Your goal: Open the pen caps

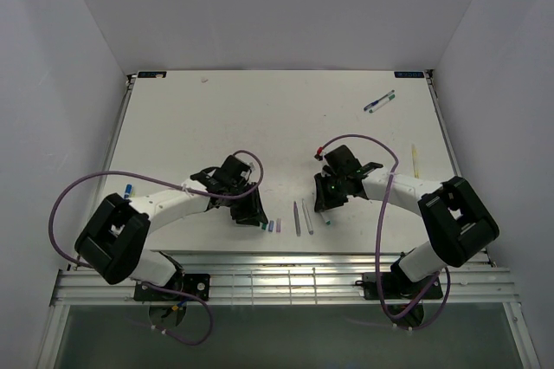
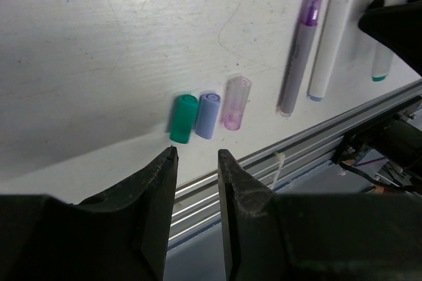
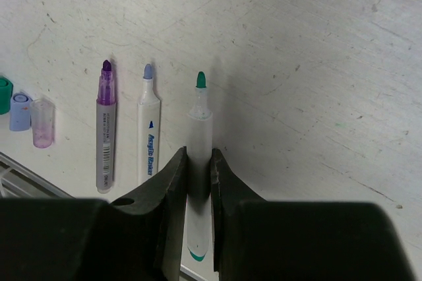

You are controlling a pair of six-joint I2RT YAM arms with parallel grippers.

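Three pen caps lie in a row near the table's front edge: green [image 2: 183,118], blue [image 2: 207,115] and clear purple [image 2: 236,102]; they also show in the top view [image 1: 270,225]. To their right lie an uncapped purple pen [image 3: 105,129] and an uncapped blue pen [image 3: 149,129]. My right gripper [image 3: 198,154] is shut on the barrel of an uncapped green-tipped pen [image 3: 199,119], low over the table. My left gripper [image 2: 196,154] is open and empty, close to the green cap. In the top view the left gripper [image 1: 253,215] and right gripper [image 1: 326,203] flank the pens.
Two more pens [image 1: 379,102] lie at the back right, and a pale yellow pen [image 1: 414,161] lies near the right edge. A metal rail [image 1: 286,278] runs along the front edge, close in front of the caps. White walls enclose the table.
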